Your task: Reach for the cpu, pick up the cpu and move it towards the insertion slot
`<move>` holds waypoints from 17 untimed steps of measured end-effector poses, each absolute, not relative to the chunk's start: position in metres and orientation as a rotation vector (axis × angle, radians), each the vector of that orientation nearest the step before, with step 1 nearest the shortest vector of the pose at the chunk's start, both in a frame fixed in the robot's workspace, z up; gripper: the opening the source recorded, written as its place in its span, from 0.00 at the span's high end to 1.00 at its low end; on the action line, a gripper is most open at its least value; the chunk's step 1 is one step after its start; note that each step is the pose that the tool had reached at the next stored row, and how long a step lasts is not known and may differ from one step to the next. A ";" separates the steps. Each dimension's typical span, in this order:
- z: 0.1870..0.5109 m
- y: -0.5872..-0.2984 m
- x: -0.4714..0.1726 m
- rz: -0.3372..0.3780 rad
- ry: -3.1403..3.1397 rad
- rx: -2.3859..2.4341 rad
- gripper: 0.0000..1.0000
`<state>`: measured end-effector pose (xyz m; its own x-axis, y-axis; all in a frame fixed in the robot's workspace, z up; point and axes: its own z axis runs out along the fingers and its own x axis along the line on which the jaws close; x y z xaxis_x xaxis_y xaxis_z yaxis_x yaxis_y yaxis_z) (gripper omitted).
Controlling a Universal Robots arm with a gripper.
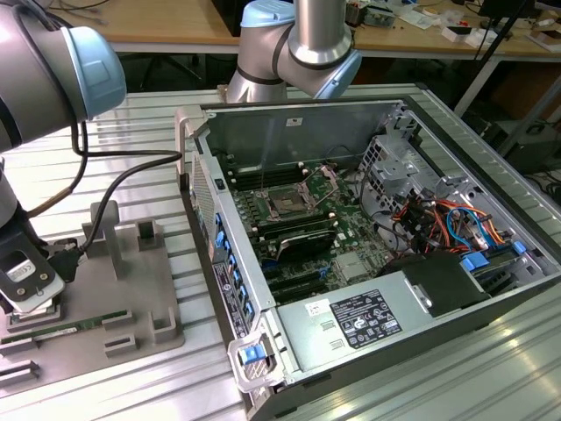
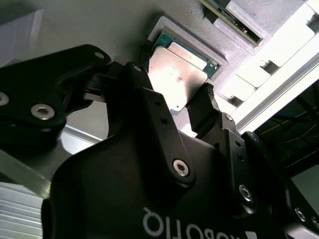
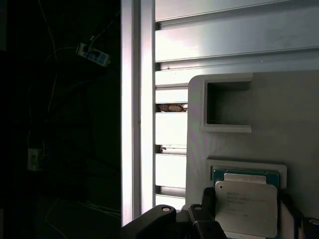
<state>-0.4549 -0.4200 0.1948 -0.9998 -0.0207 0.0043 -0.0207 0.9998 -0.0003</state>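
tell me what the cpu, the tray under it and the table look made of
cpu: metal lid, silvery, gives a bright glare in the second wrist view.
tray: probably plastic, matte grey, no shine, moulded pockets.
table: probably aluminium, ribbed slats with a satin sheen.

A silvery table of ribbed aluminium profiles (image 1: 131, 132) fills the foreground, its long slats catching bright light that glares white along its near edge. Behind the table stands a long workbench with a pale wooden top (image 1: 166, 26) on slanting grey metal legs (image 1: 488, 68); small parts and papers (image 1: 460, 22) are strewn over it toward the exterior view's right, and the space under it lies in deep shadow. Beyond the table's edge, in the first wrist view, a dark floor (image 3: 60, 164) carries thin loose cables (image 3: 50, 134) and a pale power strip (image 3: 93, 55).
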 end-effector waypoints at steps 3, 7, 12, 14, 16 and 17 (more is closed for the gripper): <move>0.195 -0.420 -0.455 0.001 -3.137 0.032 0.45; 0.196 -0.420 -0.455 0.001 -3.137 0.032 0.45; 0.197 -0.420 -0.455 0.001 -3.137 0.032 0.45; 0.198 -0.420 -0.455 0.001 -3.137 0.032 0.45; 0.198 -0.420 -0.455 0.001 -3.137 0.033 0.45; 0.199 -0.420 -0.455 0.001 -3.137 0.032 0.45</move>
